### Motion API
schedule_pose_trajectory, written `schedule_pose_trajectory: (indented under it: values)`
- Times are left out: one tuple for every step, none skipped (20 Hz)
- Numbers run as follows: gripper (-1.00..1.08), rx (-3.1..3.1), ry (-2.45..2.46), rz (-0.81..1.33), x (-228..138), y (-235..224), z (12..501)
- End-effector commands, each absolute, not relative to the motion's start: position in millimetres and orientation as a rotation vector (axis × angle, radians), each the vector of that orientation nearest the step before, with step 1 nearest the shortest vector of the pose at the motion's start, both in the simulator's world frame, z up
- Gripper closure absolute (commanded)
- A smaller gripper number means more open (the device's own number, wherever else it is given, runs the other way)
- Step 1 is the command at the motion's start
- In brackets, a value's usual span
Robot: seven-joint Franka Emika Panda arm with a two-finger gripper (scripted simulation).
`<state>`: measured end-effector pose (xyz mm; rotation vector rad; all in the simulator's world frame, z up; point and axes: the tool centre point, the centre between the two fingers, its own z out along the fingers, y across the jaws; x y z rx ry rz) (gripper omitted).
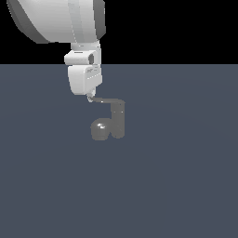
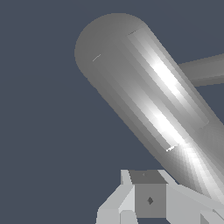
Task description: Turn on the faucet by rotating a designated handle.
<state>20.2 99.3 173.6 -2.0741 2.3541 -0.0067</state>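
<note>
On the flat grey floor (image 1: 186, 186), a little to the exterior view's left of the middle, you see the faucet (image 1: 117, 120): an upright grey post with a glossy round bulge (image 1: 99, 128) touching its base on the exterior view's left side. From the top of the post the handle (image 1: 106, 100) goes out sideways toward the exterior view's left, nearly level.

Around the faucet the floor is open on every side, and its far edge meets the black background behind the arm.

Your arm (image 1: 60, 18) comes down from the upper left of the exterior view, with the wrist pointing almost straight down. The gripper (image 1: 89, 96) is at the free end of the handle, and the tip seems to touch it. In the wrist view the faucet's body (image 2: 144, 92) fills most of the picture, very close, and parts of both fingers show at the edge. You cannot tell from these views if the fingers are spread or closed.
</note>
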Motion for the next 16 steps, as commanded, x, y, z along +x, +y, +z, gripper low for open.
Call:
schedule_pose_trajectory:
  values:
    - [1.08, -2.072, 2.361, -0.004, 13, 94, 173]
    - [1.08, -2.072, 2.361, -0.004, 10, 93, 173]
    - [1.08, -2.073, 2.36, -0.004, 7, 92, 173]
    - [1.08, -2.073, 2.36, -0.004, 5, 90, 173]
    - [1.08, -2.073, 2.36, -0.004, 2, 89, 173]
    - [1.08, -2.073, 2.36, -0.003, -1, 88, 173]
    - [1.08, -2.073, 2.36, -0.003, -3, 87, 173]
    - [1.08, -2.074, 2.36, -0.003, -6, 86, 173]
    - [1.08, -2.074, 2.36, -0.003, -9, 85, 173]
    - [1.08, -2.074, 2.359, -0.002, -11, 84, 173]
    - [1.08, -2.074, 2.359, -0.002, -14, 83, 173]
    - [1.08, -2.074, 2.359, -0.002, -17, 81, 173]
    - [1.08, -2.075, 2.359, -0.002, -19, 80, 173]
    - [1.08, -2.075, 2.359, -0.002, -22, 79, 173]
    - [1.08, -2.075, 2.359, -0.002, -25, 78, 173]
    - [1.08, -2.075, 2.358, -0.001, -27, 77, 173]
